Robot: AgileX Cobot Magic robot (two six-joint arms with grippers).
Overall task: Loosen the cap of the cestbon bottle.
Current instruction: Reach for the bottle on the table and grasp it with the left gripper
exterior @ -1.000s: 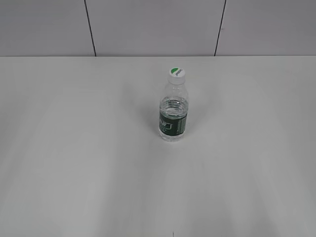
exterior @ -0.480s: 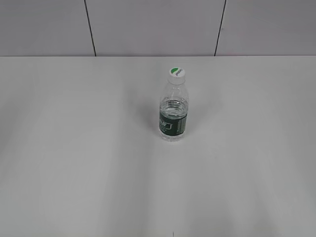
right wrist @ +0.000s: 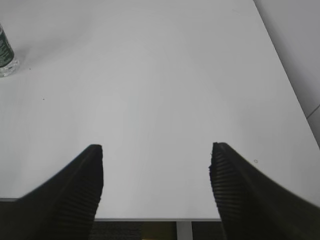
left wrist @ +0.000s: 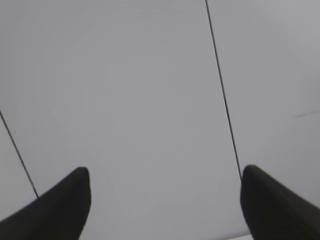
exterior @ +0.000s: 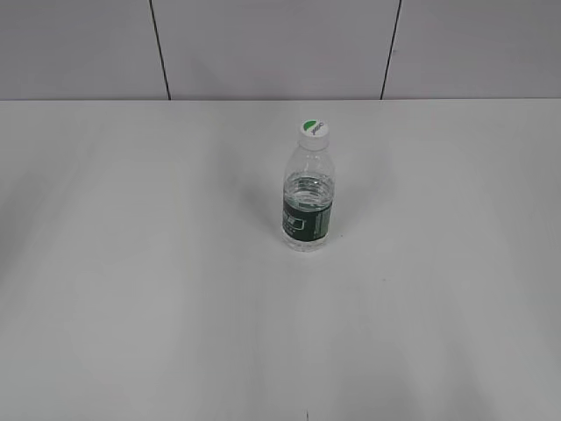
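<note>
The cestbon bottle (exterior: 308, 203) stands upright near the middle of the white table, clear plastic with a dark green label band. Its white cap (exterior: 313, 129) with a green patch sits on the neck. Neither arm shows in the exterior view. In the right wrist view my right gripper (right wrist: 157, 153) is open over the table's near edge, nothing between its fingers, and the bottle's base (right wrist: 5, 56) shows far off at the upper left. My left gripper (left wrist: 165, 176) is open too, facing a bare grey panelled wall; the bottle is out of that view.
The table (exterior: 131, 289) is plain white with a grey panelled wall (exterior: 272, 44) behind it. The table's front edge (right wrist: 150, 218) lies just under my right gripper, and its right edge (right wrist: 285, 75) runs along the right of that view.
</note>
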